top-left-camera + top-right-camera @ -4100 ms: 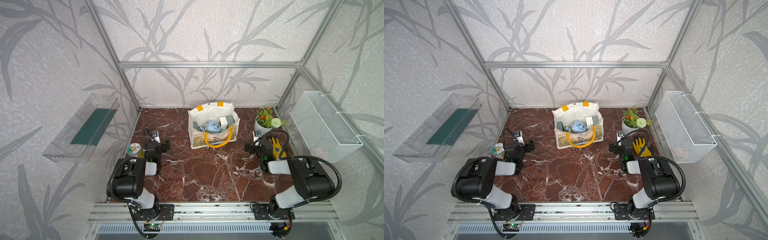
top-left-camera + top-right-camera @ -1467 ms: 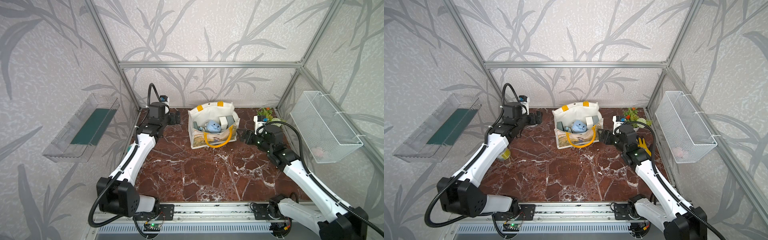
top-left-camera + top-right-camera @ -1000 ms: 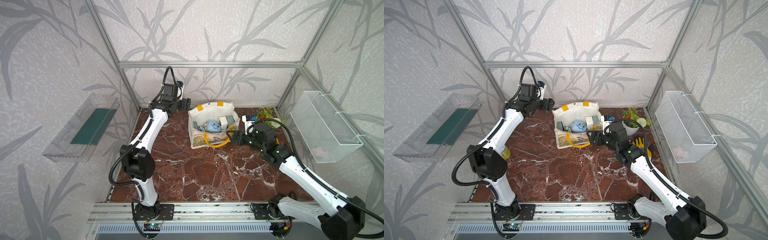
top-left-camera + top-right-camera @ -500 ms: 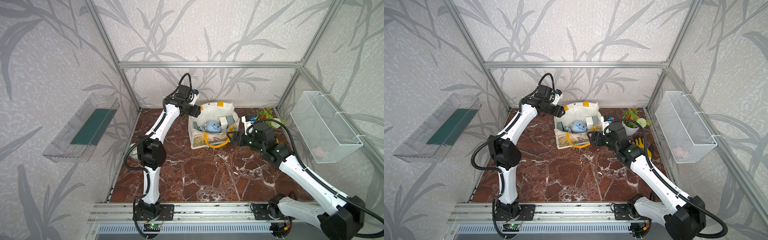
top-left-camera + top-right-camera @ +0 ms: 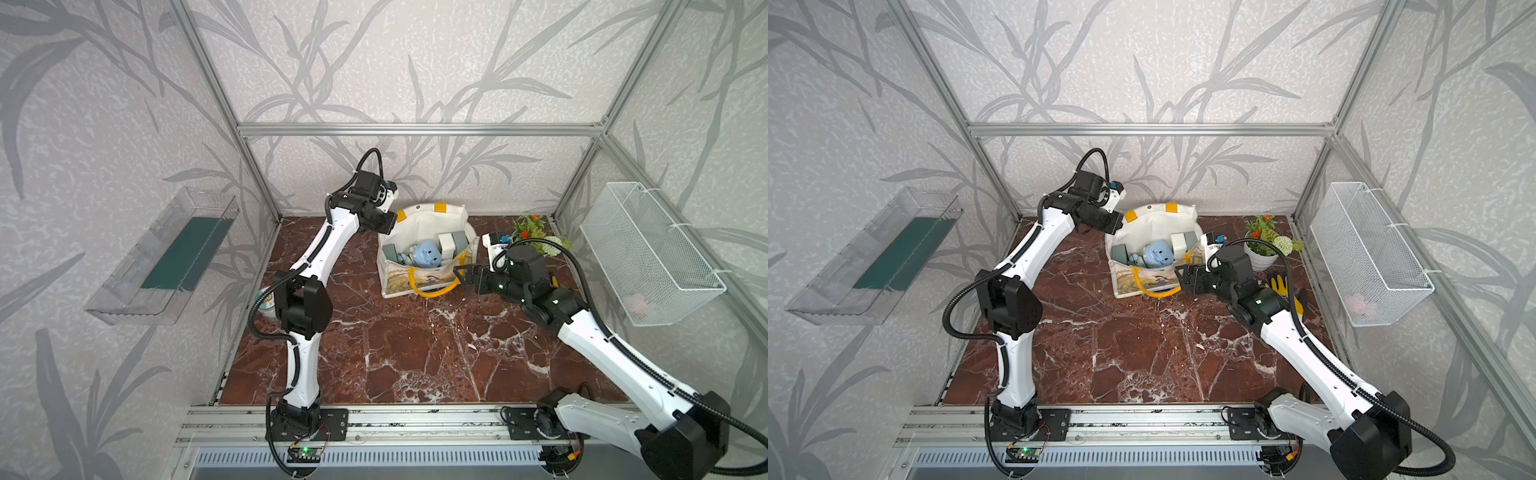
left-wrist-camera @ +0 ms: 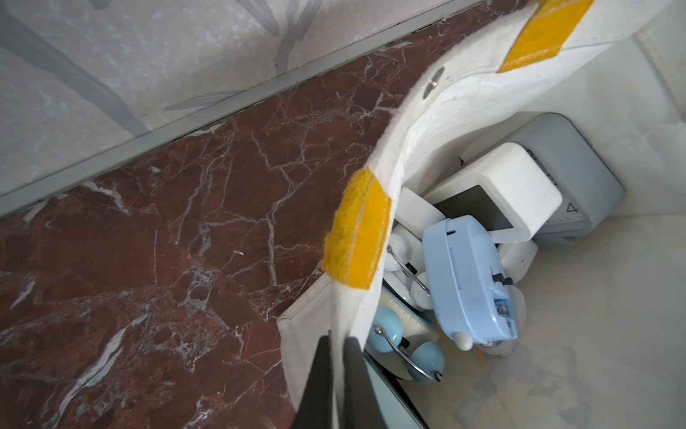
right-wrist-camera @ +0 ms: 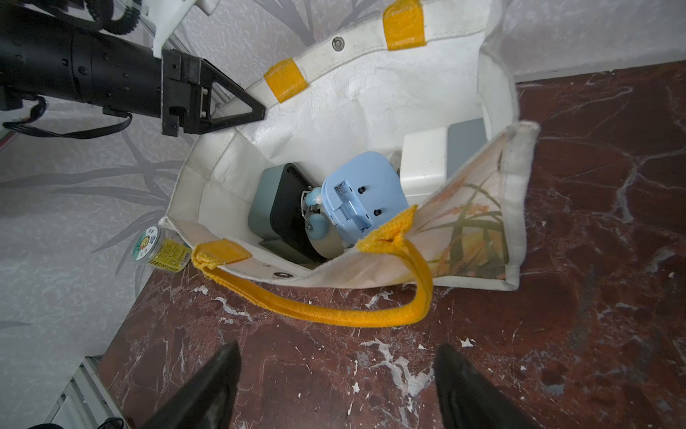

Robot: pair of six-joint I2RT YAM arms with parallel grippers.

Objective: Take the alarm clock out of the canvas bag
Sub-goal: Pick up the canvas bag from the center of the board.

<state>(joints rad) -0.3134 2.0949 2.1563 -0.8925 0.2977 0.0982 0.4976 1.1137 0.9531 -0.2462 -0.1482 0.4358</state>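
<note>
L claw [image 6: 337, 343] clamped on canvas bag [image 6: 456, 96] rim; R claw [image 7: 337, 347] spread wide before bag; alarm clock [image 7: 362, 189] (blue) inside, untouched.

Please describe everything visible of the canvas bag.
The canvas bag is cream-white cloth with yellow handle patches, a metal snap at the rim and a landscape print on its front. It stands upright and open at the back of the marble table, its yellow loop handle hanging down to the tabletop. Inside lies a blue alarm clock. The left gripper is shut on its rim.
</note>
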